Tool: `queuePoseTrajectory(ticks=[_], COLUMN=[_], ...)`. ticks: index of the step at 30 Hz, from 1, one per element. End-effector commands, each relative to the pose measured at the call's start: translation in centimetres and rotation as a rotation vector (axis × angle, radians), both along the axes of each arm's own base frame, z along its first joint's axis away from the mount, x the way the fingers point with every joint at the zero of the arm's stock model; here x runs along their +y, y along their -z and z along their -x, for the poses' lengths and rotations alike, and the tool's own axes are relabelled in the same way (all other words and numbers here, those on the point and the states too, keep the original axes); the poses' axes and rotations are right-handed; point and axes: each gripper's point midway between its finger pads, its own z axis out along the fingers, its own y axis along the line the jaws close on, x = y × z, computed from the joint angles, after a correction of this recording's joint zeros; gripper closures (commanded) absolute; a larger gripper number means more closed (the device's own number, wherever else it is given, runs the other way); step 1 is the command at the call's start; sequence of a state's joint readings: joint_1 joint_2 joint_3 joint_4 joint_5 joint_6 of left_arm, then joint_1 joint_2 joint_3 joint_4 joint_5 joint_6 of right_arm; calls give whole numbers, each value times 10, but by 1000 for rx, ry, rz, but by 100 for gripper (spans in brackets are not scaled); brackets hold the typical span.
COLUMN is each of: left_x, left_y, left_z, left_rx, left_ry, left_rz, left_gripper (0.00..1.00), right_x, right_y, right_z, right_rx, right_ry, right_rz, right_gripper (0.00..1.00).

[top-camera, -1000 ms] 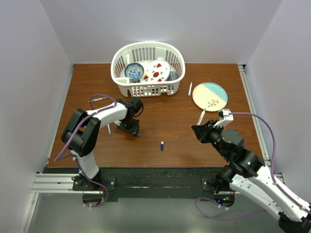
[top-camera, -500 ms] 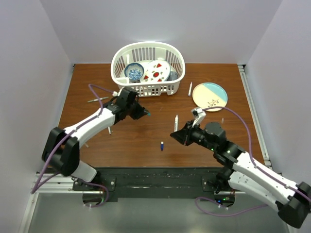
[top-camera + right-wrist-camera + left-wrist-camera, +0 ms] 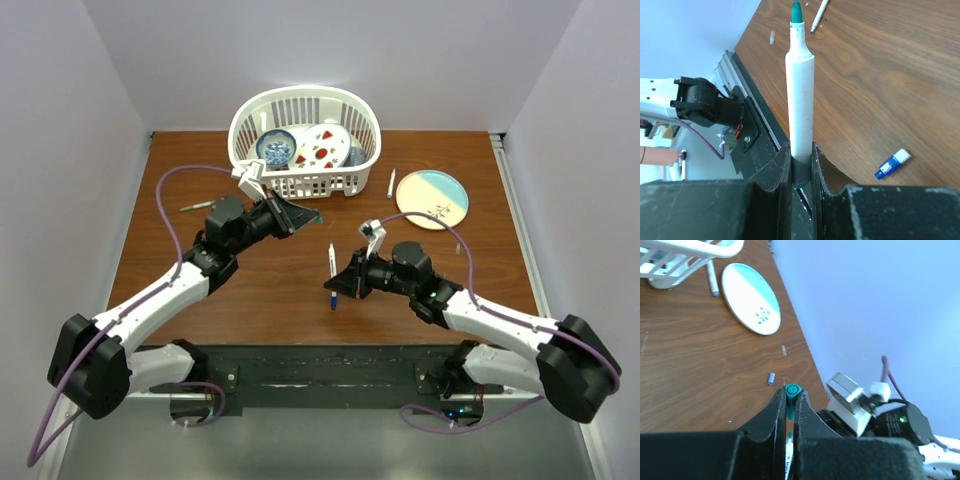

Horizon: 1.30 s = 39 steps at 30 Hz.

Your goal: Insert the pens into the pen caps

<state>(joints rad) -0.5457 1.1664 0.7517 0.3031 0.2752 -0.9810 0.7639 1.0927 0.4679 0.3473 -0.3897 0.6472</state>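
Left gripper [image 3: 789, 401] is clamped tight on 1 green pen cap [image 3: 792, 389]. Right gripper [image 3: 801, 152] grips 1 white pen [image 3: 800, 100], green tip outward.

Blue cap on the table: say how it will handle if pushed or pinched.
The blue cap lies on its side on the smooth wooden table, so a nudge would probably roll it. It looks like small hard plastic: likely light and stiff. Being so short, it may squirt out of a tight pinch.
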Motion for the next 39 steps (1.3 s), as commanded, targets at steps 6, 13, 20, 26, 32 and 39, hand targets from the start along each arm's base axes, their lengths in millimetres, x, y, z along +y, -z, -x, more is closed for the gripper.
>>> queuePoseTrajectory(ticks=[6, 13, 20, 26, 32, 39], left_x=[-10, -12, -12, -13, -14, -19], left_y=[-22, -9, -3, 2, 3, 7], left_z=[22, 25, 28, 29, 28, 31], left_rx=[-153, -140, -133, -122, -120, -116], left_ry=[135, 160, 170, 175, 176, 189], left_rz=[52, 42, 45, 43, 45, 36], left_gripper=[100, 100, 100, 100, 100, 100], right_x=[21, 20, 20, 20, 21, 20], right_y=[-33, -35, -35, -34, -36, -36], right_z=[-6, -6, -6, -5, -3, -2], right_rx=[-45, -47, -43, -37, -37, -36], right_ry=[-54, -47, -42, -45, -48, -47], right_rz=[-114, -118, -119, -121, -127, -128], right_gripper=[100, 100, 100, 100, 100, 100])
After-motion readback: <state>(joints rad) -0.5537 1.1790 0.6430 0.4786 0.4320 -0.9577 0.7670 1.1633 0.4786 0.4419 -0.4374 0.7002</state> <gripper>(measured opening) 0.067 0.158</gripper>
